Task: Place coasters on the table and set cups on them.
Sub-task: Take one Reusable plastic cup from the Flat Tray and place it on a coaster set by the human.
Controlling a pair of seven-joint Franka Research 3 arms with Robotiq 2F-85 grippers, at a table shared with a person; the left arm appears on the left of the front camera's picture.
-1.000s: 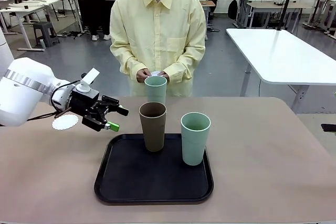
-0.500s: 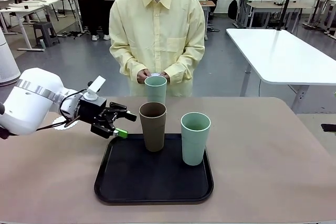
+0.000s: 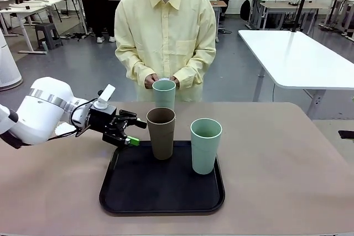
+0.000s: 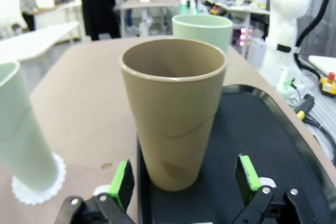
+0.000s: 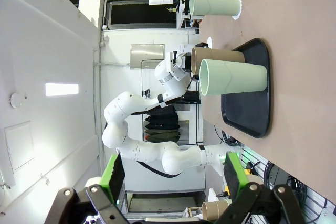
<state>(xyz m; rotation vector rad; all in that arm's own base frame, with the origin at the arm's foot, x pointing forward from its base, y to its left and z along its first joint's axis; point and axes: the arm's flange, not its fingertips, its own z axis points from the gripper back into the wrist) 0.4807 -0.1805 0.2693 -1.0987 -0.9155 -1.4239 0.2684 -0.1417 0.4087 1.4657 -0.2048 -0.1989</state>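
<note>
A brown cup (image 3: 161, 132) and a mint green cup (image 3: 206, 145) stand upright on the black tray (image 3: 138, 192). My left gripper (image 3: 137, 133) is open just left of the brown cup, fingers pointing at it. In the left wrist view the brown cup (image 4: 173, 124) stands just ahead of the gap between the open gripper's (image 4: 184, 174) green-padded fingers, untouched. A second mint cup (image 3: 164, 93) stands at the far edge on a lacy white coaster (image 4: 31, 195). My right gripper (image 5: 174, 174) hangs open and holds nothing, away from the cups. Another coaster on the left is mostly hidden behind my left arm.
The tan table (image 3: 276, 164) has bare room to the right of the tray and in front of it. A person in a pale yellow shirt stands at the far side with both hands (image 3: 160, 80) together behind the far mint cup. A glossy white table (image 3: 298, 53) stands beyond on the right.
My left arm has swung right and a little toward the tray, bringing its open gripper close to the brown cup and covering the left coaster. The cups have not moved.
</note>
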